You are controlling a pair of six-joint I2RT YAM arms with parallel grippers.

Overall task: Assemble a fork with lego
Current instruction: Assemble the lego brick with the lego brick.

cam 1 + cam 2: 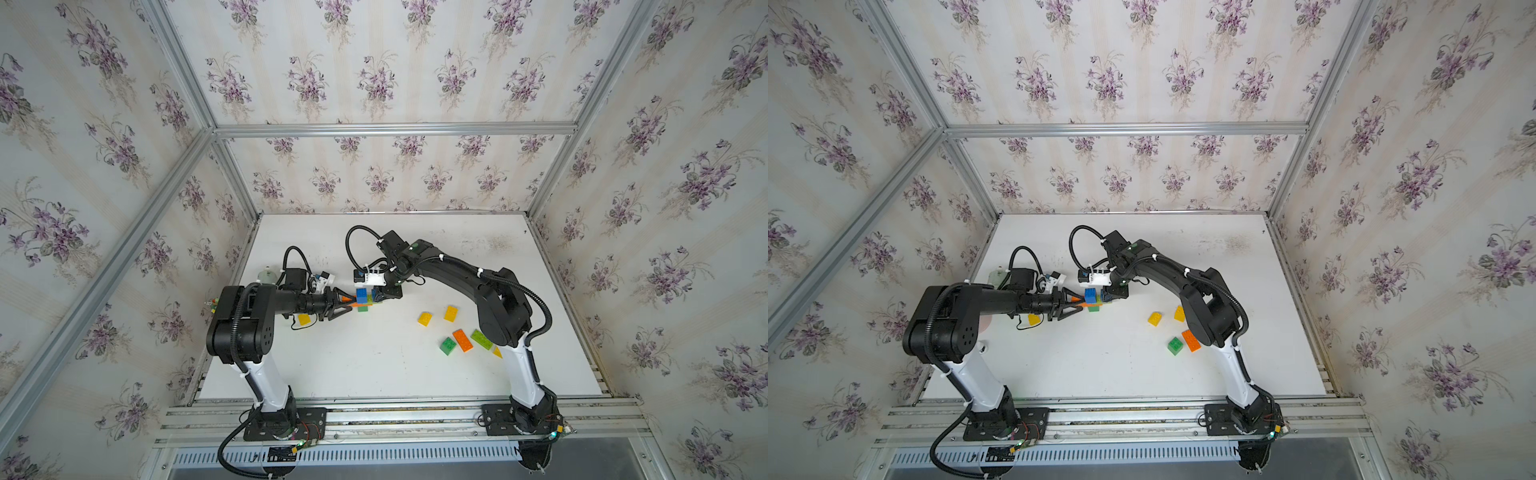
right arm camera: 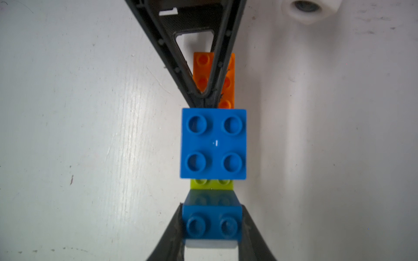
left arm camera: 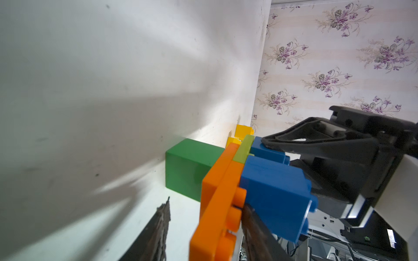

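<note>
While both arms meet over the middle of the white table (image 1: 374, 374), I note the lego build (image 1: 362, 300) standing between them, a little left of centre. From the right wrist view I read its parts: a square blue brick (image 2: 213, 143) with four studs on top, orange plates (image 2: 227, 81) running out under it on the left arm's side, a lime plate (image 2: 212, 184) on the other side, and a second blue brick (image 2: 212, 222) beyond that. The left wrist view adds a dark green brick (image 3: 187, 168) under the orange layer, resting on the table.

My right gripper (image 2: 212, 226) has its jaws closed narrow on the second blue brick, one finger on each flank. My left gripper (image 1: 347, 305) comes in level from the left; its jaws stand partly apart about the orange end, one finger (image 2: 211, 96) touching the square blue brick's edge. It is opening and grips nothing.

Loose bricks lie well apart on the right half: two yellow bricks (image 1: 424, 318), an orange brick (image 1: 462, 340), a green brick (image 1: 447, 345) and a lime brick (image 1: 481, 338) near the right arm. One more yellow brick (image 1: 304, 319) lies under the left arm
</note>
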